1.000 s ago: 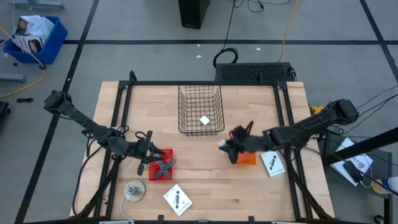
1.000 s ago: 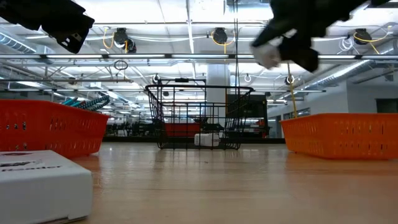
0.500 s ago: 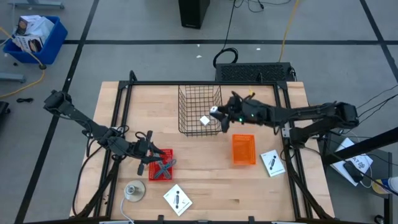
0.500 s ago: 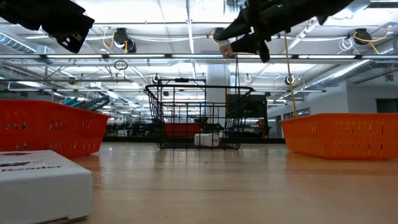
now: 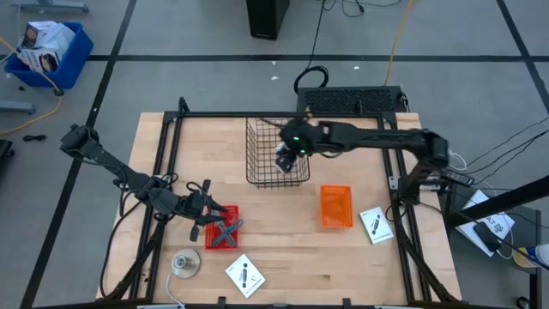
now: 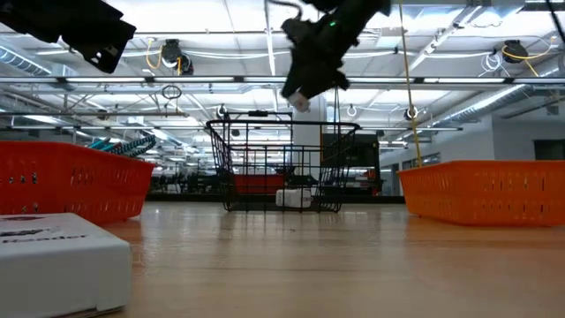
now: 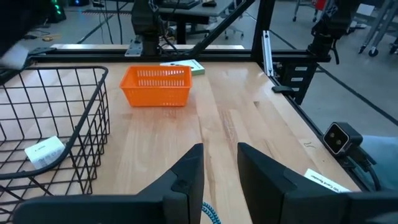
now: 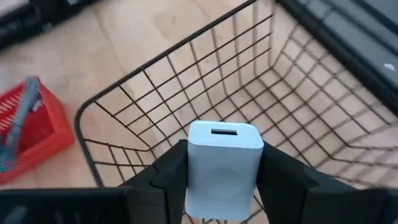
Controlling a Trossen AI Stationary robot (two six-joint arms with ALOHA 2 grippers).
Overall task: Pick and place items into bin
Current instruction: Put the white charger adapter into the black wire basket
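My right gripper [image 5: 285, 160] [image 6: 300, 87] hangs over the black wire bin [image 5: 250, 151] [image 6: 282, 168], shut on a white cube [image 8: 224, 167] [image 6: 297, 97]. A second white cube [image 7: 45, 151] [image 6: 294, 198] lies on the bin's floor. My left gripper [image 5: 210, 213] [image 7: 219, 158] is open above the far left corner of a red basket [image 5: 221, 232], in which a grey crossed tool [image 5: 226, 229] lies. A bit of teal [image 7: 211, 214] shows low between the left fingers; whether they touch it, I cannot tell. My right gripper pinches the white cube by two opposite sides [image 8: 194, 171] between its two fingers. The fingers slant down from the table's right side. The cube's slotted end face [image 8: 224, 132] juts past the fingertips. The cube hangs clear, above the bin's open top.
An orange basket [image 5: 335, 206] [image 7: 155, 87] stands right of the bin. White cards with black marks lie at the near edge [image 5: 245, 275] and the right [image 5: 375, 225]. A round grey disc [image 5: 185, 263] sits near the red basket. A white box [image 6: 62, 261] lies close to the low camera.
My right gripper has swung from over the orange basket toward the table's far left and risen, rolling as it went. It carries the white cube, which now hangs above the wire bin. My left gripper has kept still.
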